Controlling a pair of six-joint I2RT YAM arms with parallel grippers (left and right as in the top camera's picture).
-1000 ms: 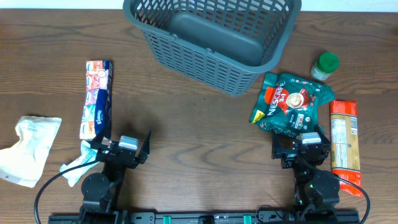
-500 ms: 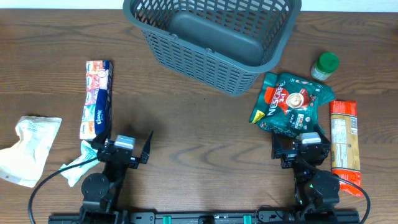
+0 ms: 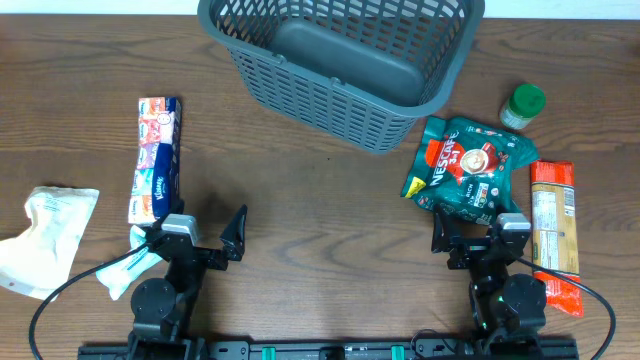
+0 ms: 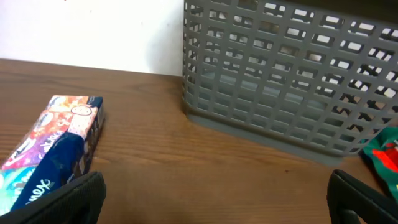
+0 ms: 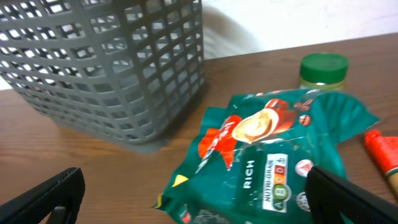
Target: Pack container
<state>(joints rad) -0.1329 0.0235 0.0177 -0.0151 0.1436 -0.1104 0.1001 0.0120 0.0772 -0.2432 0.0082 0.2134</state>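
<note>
1. Read the overhead view as a clock face, with 12 at the far edge of the table (image 3: 320,215) and 6 at the arms' bases.
2. The container (image 3: 340,70), a dark grey lattice basket, stands at 12 o'clock. It runs past the top edge of the picture, and its flat bottom is in plain view.
3. The left gripper (image 3: 193,233) hangs well above the table at about 7 o'clock. Its jaws are spread wide and nothing is between them.
4. In the left wrist view the two dark fingertips (image 4: 71,198) sit in the bottom corners. Between them is bare wood, and the basket's slotted wall stands ahead at 12 to 1 o'clock.
5. A Kleenex tissue pack (image 3: 157,158) lies lengthwise at 9 o'clock. It is just beyond the left gripper and well apart from the basket.
6. A white pouch (image 3: 45,240) lies at 8 o'clock by the left edge. A small pale wrapper (image 3: 118,270) lies partly under the left arm.
7. The right gripper (image 3: 480,235) sits at about 5 o'clock, its jaws also fully parted and clasping nothing.
8. A green Nescafe packet (image 3: 465,165) lies at 3 o'clock, just in front of the right gripper. Its near edge falls between the open fingers, and I cannot tell whether it touches them.
9. A green-lidded jar (image 3: 523,105) stands upright at 2 o'clock, near the packet's far corner.
10. An orange packet (image 3: 553,230) lies lengthwise at 4 o'clock, just beside the right arm.
</note>
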